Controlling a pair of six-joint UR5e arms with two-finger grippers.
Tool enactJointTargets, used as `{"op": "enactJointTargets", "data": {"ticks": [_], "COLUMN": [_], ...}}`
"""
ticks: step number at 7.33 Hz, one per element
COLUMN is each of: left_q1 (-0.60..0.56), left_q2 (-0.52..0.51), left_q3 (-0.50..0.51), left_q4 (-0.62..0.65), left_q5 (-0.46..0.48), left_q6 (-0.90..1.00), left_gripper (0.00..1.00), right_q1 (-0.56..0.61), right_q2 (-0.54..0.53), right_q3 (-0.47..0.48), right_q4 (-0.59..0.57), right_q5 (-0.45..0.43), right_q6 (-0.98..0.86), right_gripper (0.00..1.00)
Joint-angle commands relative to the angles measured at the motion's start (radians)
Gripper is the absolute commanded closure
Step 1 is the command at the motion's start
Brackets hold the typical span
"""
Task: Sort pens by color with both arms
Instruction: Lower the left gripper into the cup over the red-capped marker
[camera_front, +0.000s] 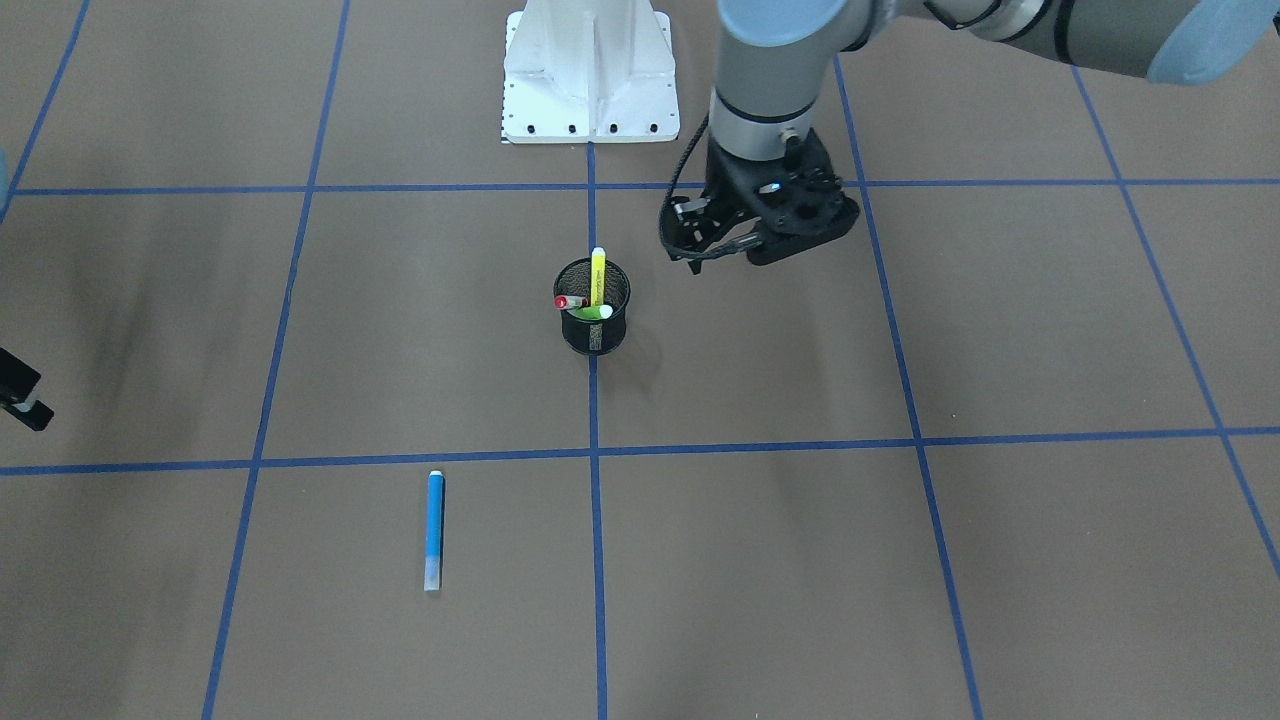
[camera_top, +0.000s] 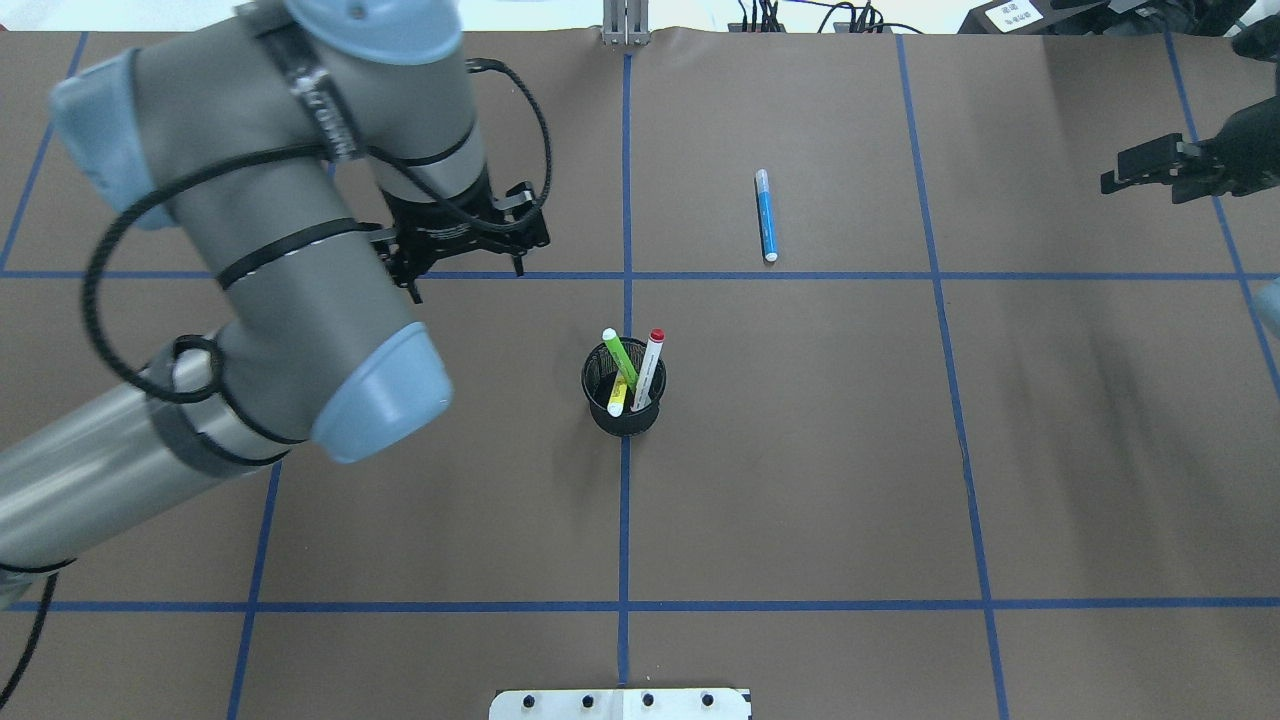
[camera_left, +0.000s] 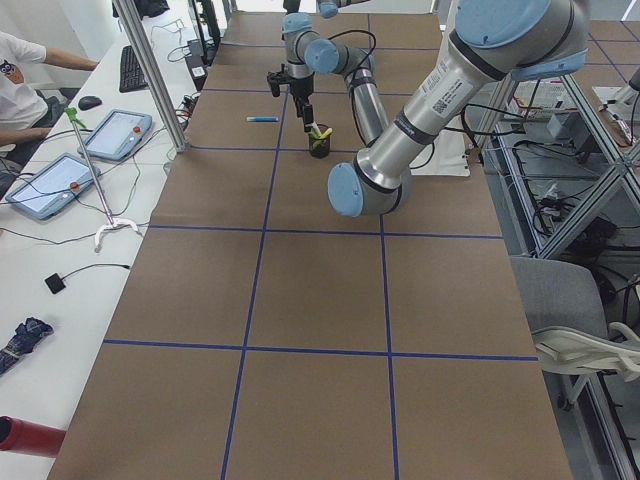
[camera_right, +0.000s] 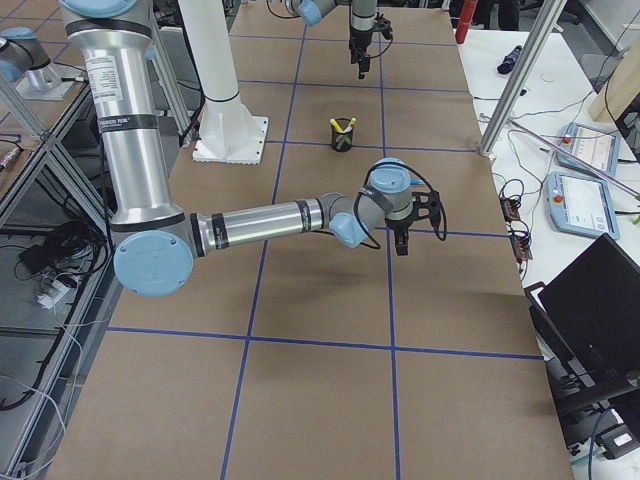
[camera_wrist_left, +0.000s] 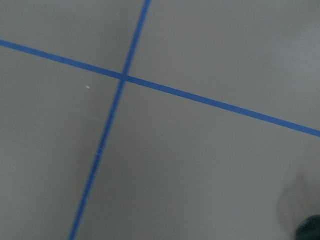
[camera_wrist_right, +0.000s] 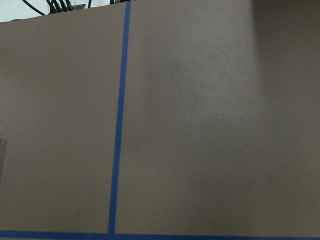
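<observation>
Now, with my left gripper (camera_top: 466, 272) gaping and empty, I should centre over the cup (camera_top: 625, 426) and pinch only the green pen (camera_top: 620, 360) up high.

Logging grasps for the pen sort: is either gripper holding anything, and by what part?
Nothing is held. The left gripper hangs open and empty beside the black mesh cup. The right gripper is open and empty too. The blue pen lies free.
</observation>
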Motion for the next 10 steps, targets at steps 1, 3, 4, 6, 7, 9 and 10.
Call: {"op": "enactJointTargets", "data": {"ticks": [1, 3, 4, 6, 7, 9, 10], "left_q1": [0.042, 0.065, 0.083, 0.129, 0.130, 0.133, 0.133], "left_q2": [-0.242, -0.279, -0.281, -0.286, -0.287, -0.290, -0.289], "left_q3": [0.385, 0.526, 0.531, 0.545, 0.548, 0.550, 0.548], "left_q4": [-0.100, -0.164, -0.164, -0.160, -0.159, -0.159, -0.159], "left_q5": [0.006, 0.004, -0.006, -0.019, -0.049, -0.051, -0.049], "left_q6": [-0.021, -0.004, -0.006, -0.026, -0.048, -0.056, -0.056], "left_gripper": [0.01, 0.05, 0.05, 0.08, 0.14, 0.31, 0.32], "right_q1": [0.032, 0.032, 0.032, 0.030, 0.030, 0.030, 0.030], "right_q2": [-0.048, -0.054, -0.056, -0.056, -0.056, -0.058, -0.058], "right_q3": [-0.016, -0.018, -0.018, -0.023, -0.024, -0.024, -0.024], "right_q4": [-0.005, -0.005, -0.005, -0.006, -0.006, -0.005, -0.003], "right_q5": [0.069, 0.070, 0.070, 0.078, 0.078, 0.077, 0.075], "right_q6": [-0.084, -0.085, -0.085, -0.085, -0.084, -0.084, -0.084], "right_gripper": [0.01, 0.01, 0.01, 0.01, 0.01, 0.01, 0.01]}}
